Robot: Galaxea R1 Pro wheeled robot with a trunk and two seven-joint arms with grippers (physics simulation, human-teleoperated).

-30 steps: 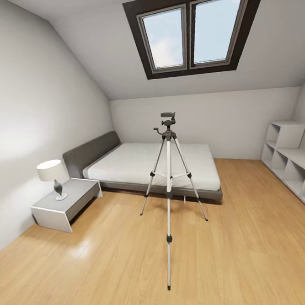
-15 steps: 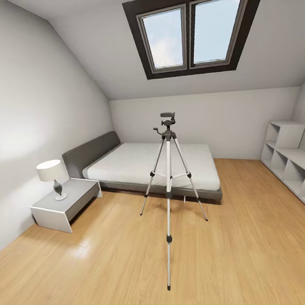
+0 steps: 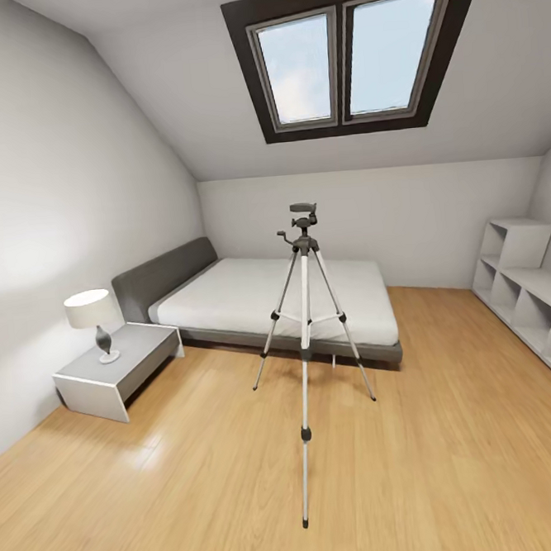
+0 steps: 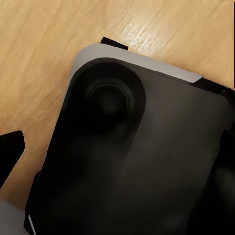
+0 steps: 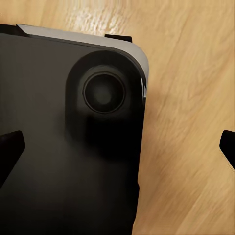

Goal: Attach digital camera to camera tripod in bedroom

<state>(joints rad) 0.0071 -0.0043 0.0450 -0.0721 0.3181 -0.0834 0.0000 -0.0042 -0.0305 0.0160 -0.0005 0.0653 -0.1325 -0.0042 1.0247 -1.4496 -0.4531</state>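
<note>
The camera tripod stands on the light wood floor in the middle of the bedroom, in front of the bed. Its silver-grey legs are spread, and its black head with a handle is at the top. The digital camera is out of view. In the left wrist view my left gripper hangs over my own black base, with one dark fingertip at the picture's edge. In the right wrist view my right gripper is open, its fingertips far apart with nothing between them.
A grey-headboard bed lies behind the tripod. A white nightstand with a lamp is at the left, and white cube shelves line the right wall. A skylight window sits in the sloped ceiling. Open wood floor surrounds the tripod.
The head view has shifted very slightly, the nightstand drifting a little left in the picture. Nothing in the room has moved.
</note>
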